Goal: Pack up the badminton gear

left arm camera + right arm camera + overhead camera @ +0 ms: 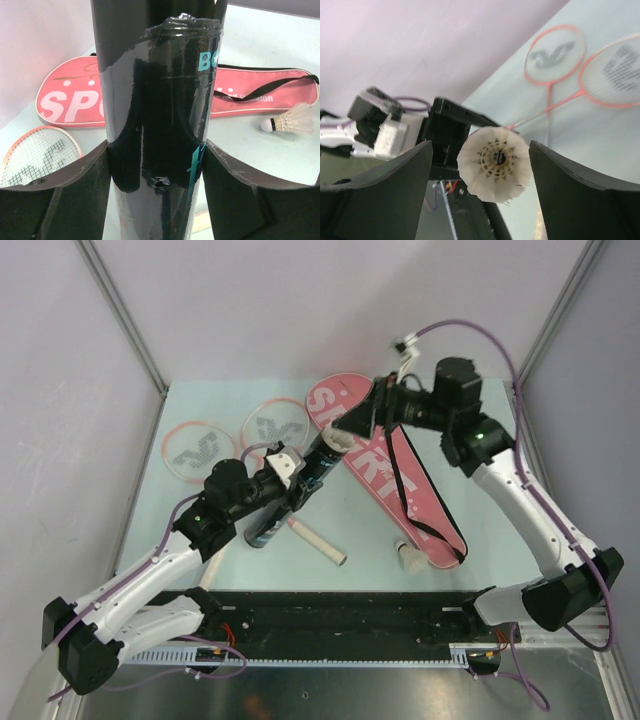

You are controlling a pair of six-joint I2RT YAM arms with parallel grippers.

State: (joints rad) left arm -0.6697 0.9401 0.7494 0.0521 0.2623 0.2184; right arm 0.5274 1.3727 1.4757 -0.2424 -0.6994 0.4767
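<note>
Black tube (160,125) sits clamped in left gripper (157,145); right gripper (481,145) gapes around a shuttlecock (495,162) (apparently entering it). Rackets (200,452) upper left, bag (370,460), loose shuttlecock (410,558) await packing.

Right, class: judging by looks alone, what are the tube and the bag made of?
Tube: black, glossy, probably plastic or laminated card; it mirrors light and looks crinkled at its rim. Bag: pink, matt, likely fabric; it lies flat and limp, without shine.
</note>
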